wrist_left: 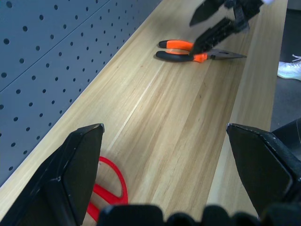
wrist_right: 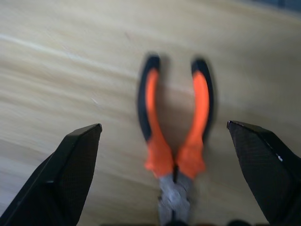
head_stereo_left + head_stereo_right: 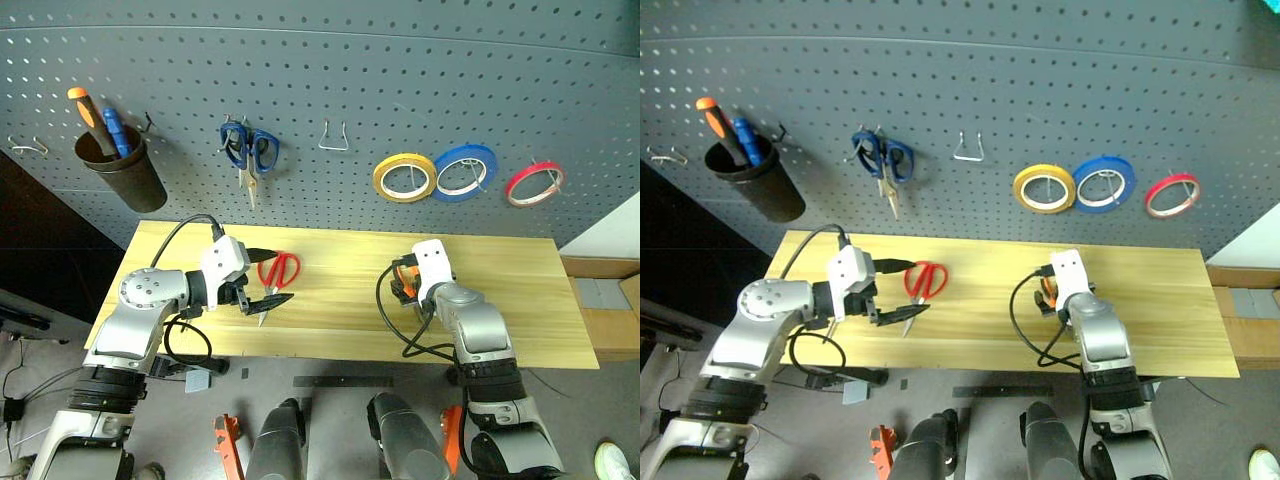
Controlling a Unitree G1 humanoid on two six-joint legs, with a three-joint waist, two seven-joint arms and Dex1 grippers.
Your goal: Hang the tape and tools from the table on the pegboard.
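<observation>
Red-handled scissors [image 3: 280, 268] lie on the light wooden table [image 3: 520, 300]. My left gripper [image 3: 270, 278] is open above them, and a red handle loop [image 1: 110, 188] shows beside one finger. The orange-and-black pliers [image 2: 176, 122] lie flat on the table, handles pointing away from my open right gripper [image 2: 163, 126], whose fingers stand to either side just above them. In the left wrist view the pliers [image 1: 183, 51] sit under the right gripper [image 1: 214, 23]. The yellow tape [image 3: 404, 178] hangs on the dark grey pegboard [image 3: 400, 80].
On the pegboard hang a dark cup [image 3: 125, 175] holding orange and blue drivers, blue scissors [image 3: 250, 150], a bare wire hook [image 3: 333, 138], a blue roll [image 3: 465, 170] and a red roll [image 3: 533, 183]. A cardboard box [image 3: 610, 300] stands off the table's right end.
</observation>
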